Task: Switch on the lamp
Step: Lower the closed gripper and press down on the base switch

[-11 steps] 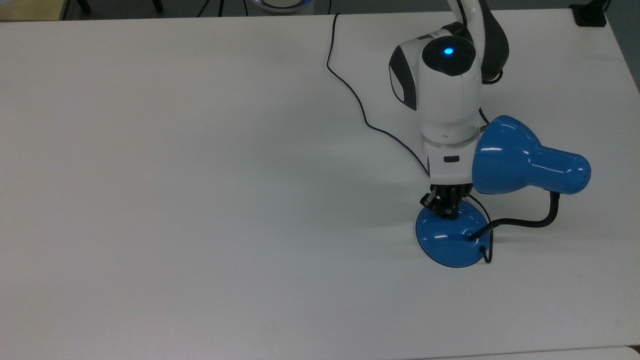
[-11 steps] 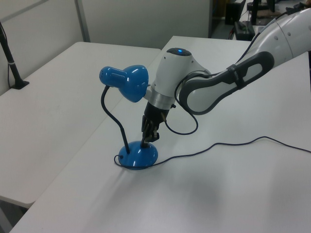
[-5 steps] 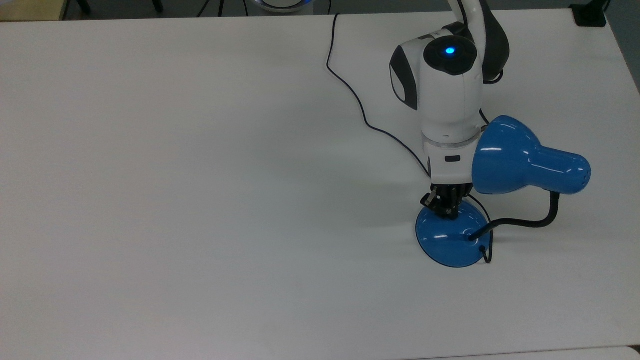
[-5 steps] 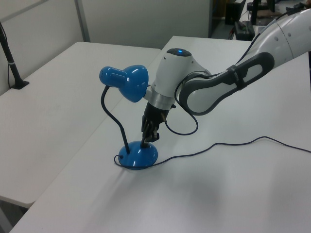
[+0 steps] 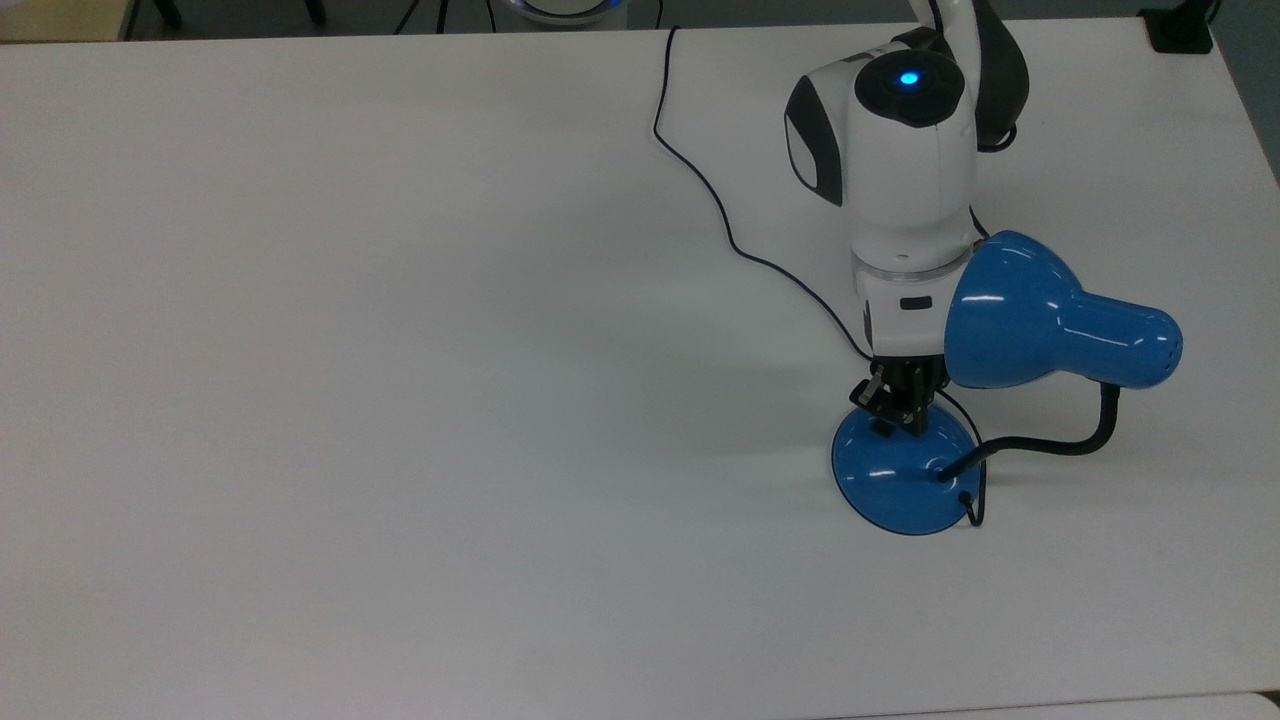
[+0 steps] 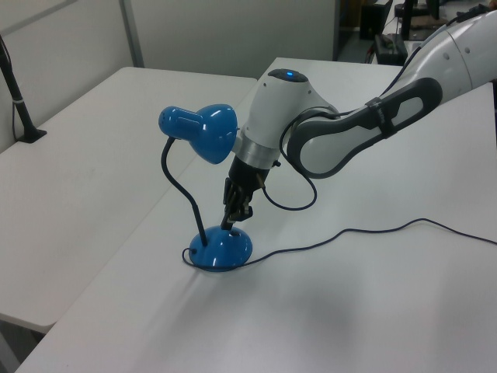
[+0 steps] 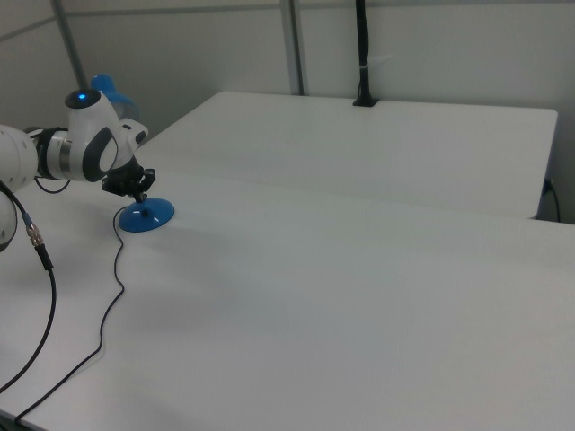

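The glossy blue lamp stands on the white table (image 5: 400,400). Its bell-shaped shade (image 5: 1040,315) lies sideways on a black bendy neck (image 5: 1060,445), which rises from the round domed base (image 5: 895,485). No glow comes from the shade. My gripper (image 5: 900,415) points down at the far edge of the base, fingers together, tips at or just above the dome. In the left view the gripper (image 6: 231,221) hangs over the base (image 6: 221,250) beside the shade (image 6: 198,130). In the right view the gripper (image 7: 139,193) sits above the base (image 7: 146,215).
The lamp's thin black cord (image 5: 720,215) snakes from the base across the table to its far edge. A second white table (image 7: 377,144) stands alongside, with a black post (image 7: 362,54) clamped at its far side.
The arm's wrist has drawn back toward the top view's top and risen a little. The fingertips have lifted slightly from the base. The lamp has not moved.
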You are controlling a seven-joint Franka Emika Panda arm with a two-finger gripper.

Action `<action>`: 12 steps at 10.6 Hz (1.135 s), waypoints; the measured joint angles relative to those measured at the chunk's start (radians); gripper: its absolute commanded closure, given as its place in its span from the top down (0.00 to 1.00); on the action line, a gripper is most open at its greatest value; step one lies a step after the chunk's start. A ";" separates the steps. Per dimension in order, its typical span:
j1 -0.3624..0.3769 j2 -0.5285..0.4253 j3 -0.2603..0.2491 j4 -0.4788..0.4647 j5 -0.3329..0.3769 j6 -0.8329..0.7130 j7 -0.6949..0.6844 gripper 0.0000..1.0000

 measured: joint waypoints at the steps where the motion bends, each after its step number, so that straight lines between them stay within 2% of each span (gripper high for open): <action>1: -0.001 0.000 -0.007 -0.001 0.000 0.000 0.000 0.00; 4: -0.001 0.000 -0.029 -0.010 0.000 0.000 -0.008 0.00; 12: 0.005 0.001 -0.028 -0.037 0.000 0.000 -0.019 0.00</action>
